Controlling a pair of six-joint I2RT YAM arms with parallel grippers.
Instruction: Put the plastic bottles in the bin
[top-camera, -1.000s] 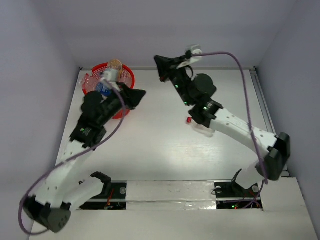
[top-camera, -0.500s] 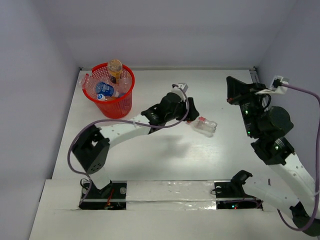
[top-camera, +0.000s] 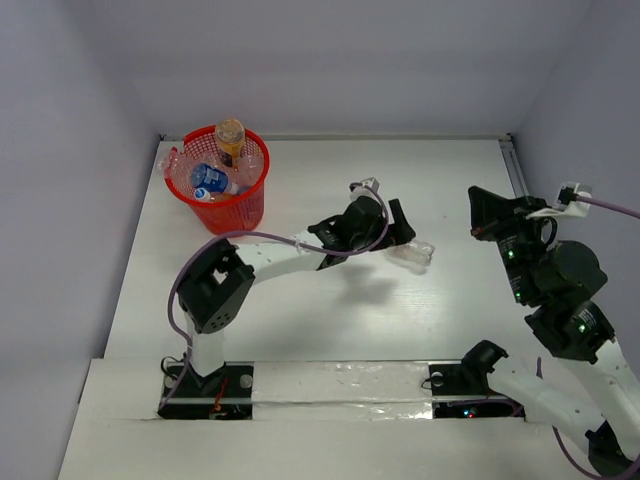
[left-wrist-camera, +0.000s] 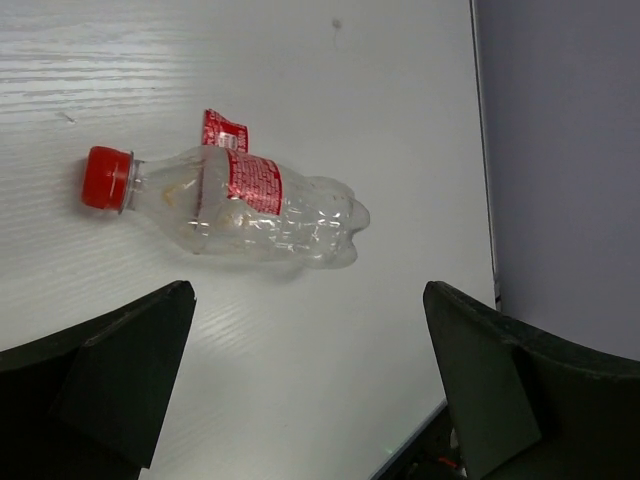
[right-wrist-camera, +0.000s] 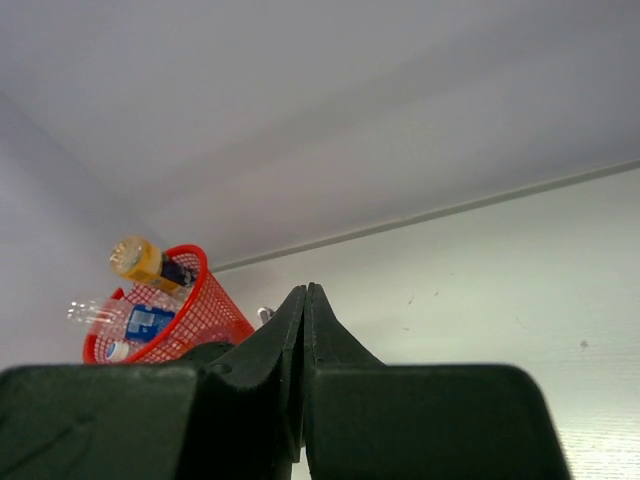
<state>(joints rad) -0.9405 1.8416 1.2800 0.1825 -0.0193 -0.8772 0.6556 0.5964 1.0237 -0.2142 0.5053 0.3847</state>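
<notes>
The left end effector (top-camera: 402, 228) (left-wrist-camera: 308, 300) hangs over the surface (top-camera: 330, 330) with its 2 dark, matte fingers (left-wrist-camera: 110, 385) spread wide and nothing between them.

At the far left corner stands the bin (top-camera: 237, 212) (right-wrist-camera: 205, 315), a round red mesh basket with a solid rim that narrows toward its base. An orange-topped bottle (top-camera: 230, 133) (right-wrist-camera: 140, 260) stands upright in it, rising above the rim. A blue-labelled bottle (top-camera: 208, 180) lies among clear ones lower down, and 1 clear neck pokes over the left rim.

The white surface shows a faint wood grain, and a broad bare stretch runs between the bin and the left end effector.

Just beyond the fingertips lies the clear bottle (top-camera: 415, 255) (left-wrist-camera: 250, 205), on its side and touching neither finger. Its thin plastic is dented and crumpled. It has a red cap (left-wrist-camera: 105, 178), and its red label has 1 end peeling up. In the left wrist view, bare surface surrounds it and the grey wall (left-wrist-camera: 560, 150) stands well beyond its base.

The right end effector (top-camera: 482, 212) (right-wrist-camera: 305, 300) is raised near the surface's right edge, its 2 fingers pressed flat together and holding nothing.
</notes>
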